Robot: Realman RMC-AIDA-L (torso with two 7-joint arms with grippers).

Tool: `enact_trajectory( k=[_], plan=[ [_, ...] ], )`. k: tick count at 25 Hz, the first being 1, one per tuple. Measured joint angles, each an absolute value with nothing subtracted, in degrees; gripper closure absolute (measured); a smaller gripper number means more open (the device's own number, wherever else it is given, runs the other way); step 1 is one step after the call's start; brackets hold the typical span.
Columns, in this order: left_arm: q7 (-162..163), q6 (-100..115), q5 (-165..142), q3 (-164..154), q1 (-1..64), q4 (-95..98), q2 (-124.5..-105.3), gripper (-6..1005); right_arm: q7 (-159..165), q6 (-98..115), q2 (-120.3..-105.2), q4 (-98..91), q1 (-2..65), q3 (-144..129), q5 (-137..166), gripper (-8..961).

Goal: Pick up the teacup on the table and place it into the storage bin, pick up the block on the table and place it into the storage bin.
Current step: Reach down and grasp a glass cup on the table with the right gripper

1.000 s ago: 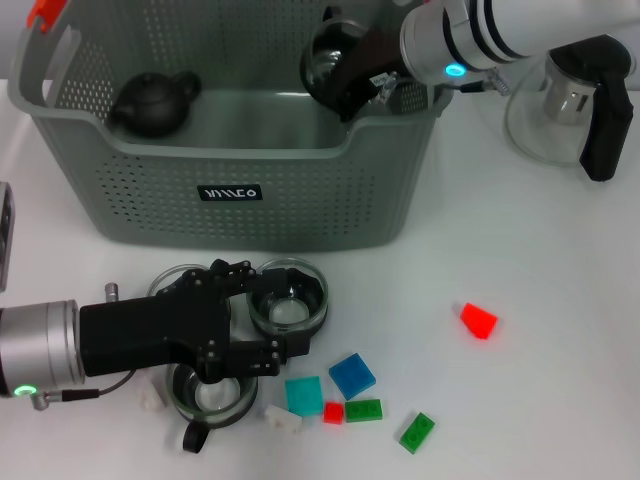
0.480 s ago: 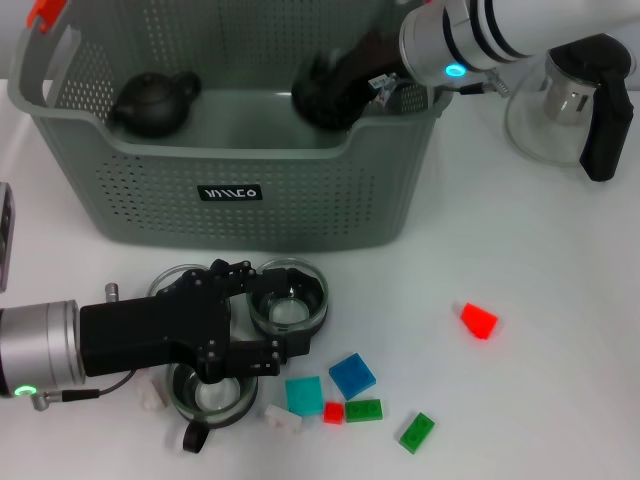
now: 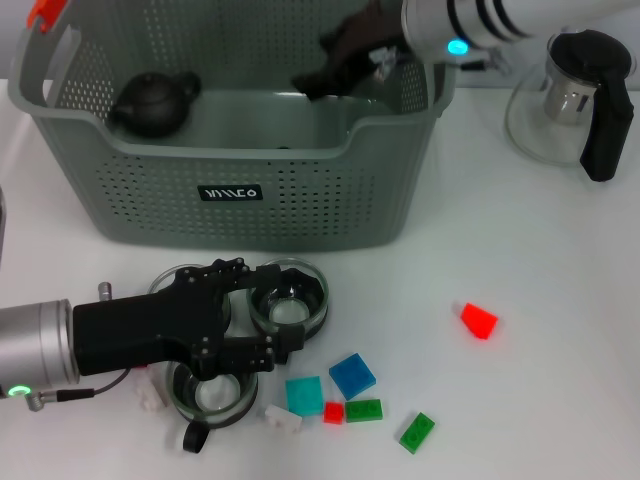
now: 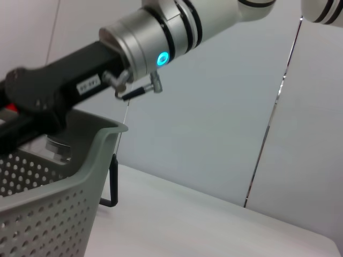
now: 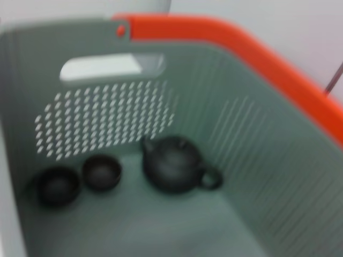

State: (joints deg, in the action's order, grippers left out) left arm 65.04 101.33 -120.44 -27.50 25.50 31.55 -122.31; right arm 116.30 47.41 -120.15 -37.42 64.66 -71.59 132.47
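Since a second ago the right gripper (image 3: 335, 60) has lost its dark glass cup and lifted above the storage bin (image 3: 230, 190); its fingers are opening. The left gripper (image 3: 262, 345) sits spread over glass teacups (image 3: 288, 300), blocks (image 3: 352, 375) nearby. Left wrist: the bin's corner and the right arm above it. Right wrist: blurred teapot (image 5: 174, 166), perhaps two cups (image 5: 102, 172).

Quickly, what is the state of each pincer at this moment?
Left pincer: open, low over the glass cups on the table.
Right pincer: above the storage bin; opening.
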Motion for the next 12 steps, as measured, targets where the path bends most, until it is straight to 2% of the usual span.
enact_trajectory(
  k=[1, 7, 12],
  plan=[
    [65.0, 101.3, -120.5, -27.4, 25.5, 31.6, -122.29, 169, 116.3, 47.3, -120.15, -38.9, 64.1, -71.4, 132.3, 369],
    [65.0, 101.5, -120.7, -27.3, 25.5, 31.7, -122.1, 169, 115.8, 48.6, -120.2, -51.4, 57.6, -71.4, 126.5, 314],
    [65.0, 101.5, -120.8, -27.2, 25.5, 32.0, -121.94, 170, 113.8, 55.6, -120.17, -61.6, 49.8, -71.6, 118.7, 317]
  ],
)
